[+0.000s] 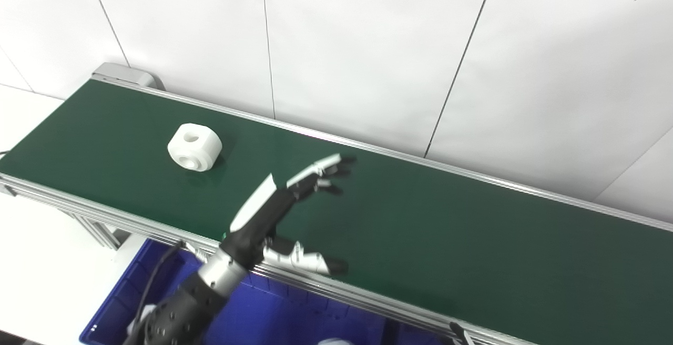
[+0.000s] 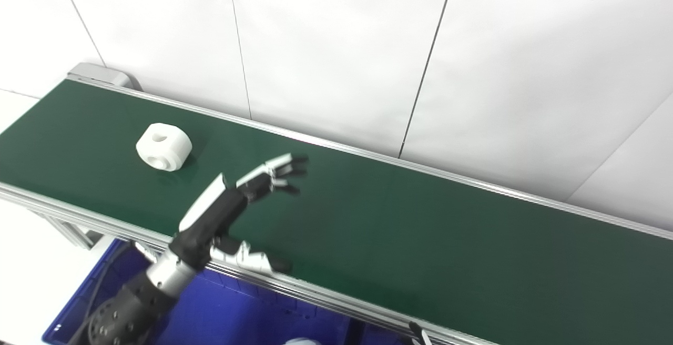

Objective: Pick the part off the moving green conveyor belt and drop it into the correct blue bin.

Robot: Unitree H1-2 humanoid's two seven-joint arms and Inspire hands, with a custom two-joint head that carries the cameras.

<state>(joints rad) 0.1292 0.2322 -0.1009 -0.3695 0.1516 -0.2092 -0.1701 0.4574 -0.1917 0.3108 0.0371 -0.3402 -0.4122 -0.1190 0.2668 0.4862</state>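
Note:
A white round part with a hole lies on the green conveyor belt toward its left end; it also shows in the right eye view. My left hand is open and empty, fingers spread, held over the belt's near side to the right of the part and apart from it. Its thumb reaches along the belt's near rail. Only the fingertips of my right hand are in view, at the bottom edge.
A blue bin sits below the belt's near rail, under my left arm; a white object shows at the bottom edge inside it. A white tiled wall runs behind the belt. The belt's left end has a grey cap.

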